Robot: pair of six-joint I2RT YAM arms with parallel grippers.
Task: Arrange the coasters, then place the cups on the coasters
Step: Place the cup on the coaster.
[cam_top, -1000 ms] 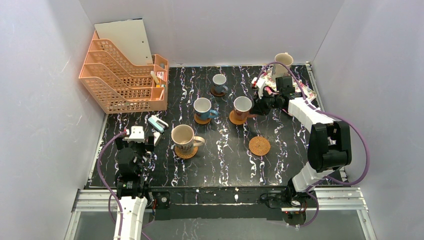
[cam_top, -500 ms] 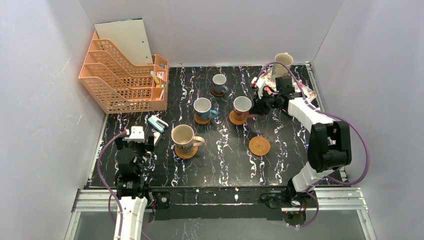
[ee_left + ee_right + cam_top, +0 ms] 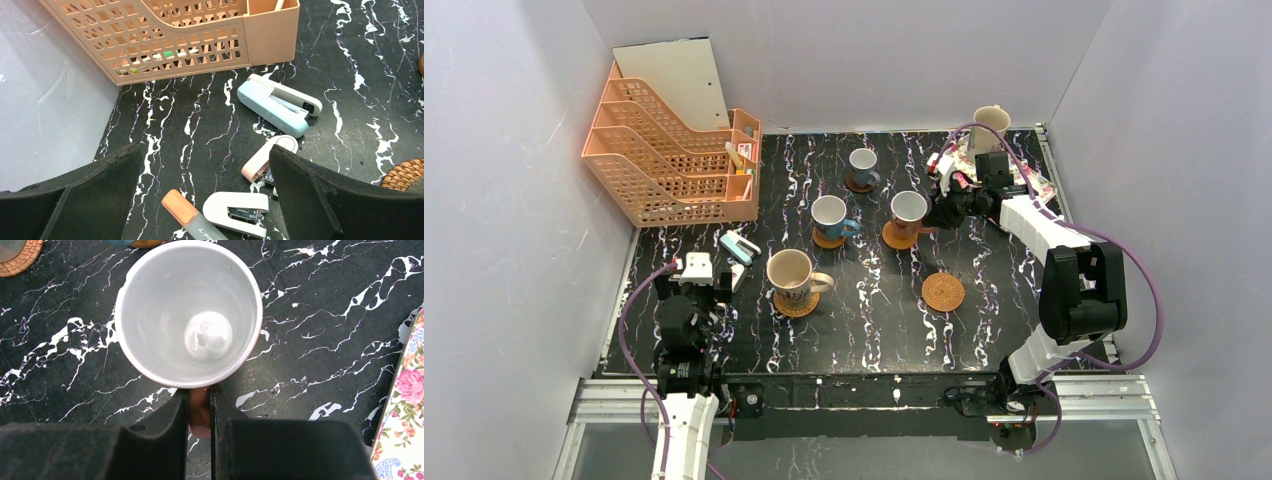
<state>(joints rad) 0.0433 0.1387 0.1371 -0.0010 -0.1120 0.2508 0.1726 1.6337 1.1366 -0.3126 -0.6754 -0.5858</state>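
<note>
1. Top external view: the right hand is seen closed on the handle of the brownish-orange cup, right of the table's middle.
2. That cup is seen over a wood coaster; whether it rests on it cannot be told.
3. In the right wrist view the handle is pinched between both fingers, and bare table is shown just to the left and right of the cup. The edge of the floral tray is seen well apart at the right.
4. The near blue cup is set on a coaster just left of the held cup. The far blue cup is set on another coaster farther back.
5. The beige cup is set on a wicker coaster, toward the front left.
6. The bare wicker coaster is laid in front of the right hand, with open table all around it and toward the near edge.
7. The second beige cup is stood at the tray's far end, close to the back wall and the right edge.
8. The left hand is held wide open with nothing in it, over the staplers near the left edge. Room behind it is bounded by the orange file rack.
</note>
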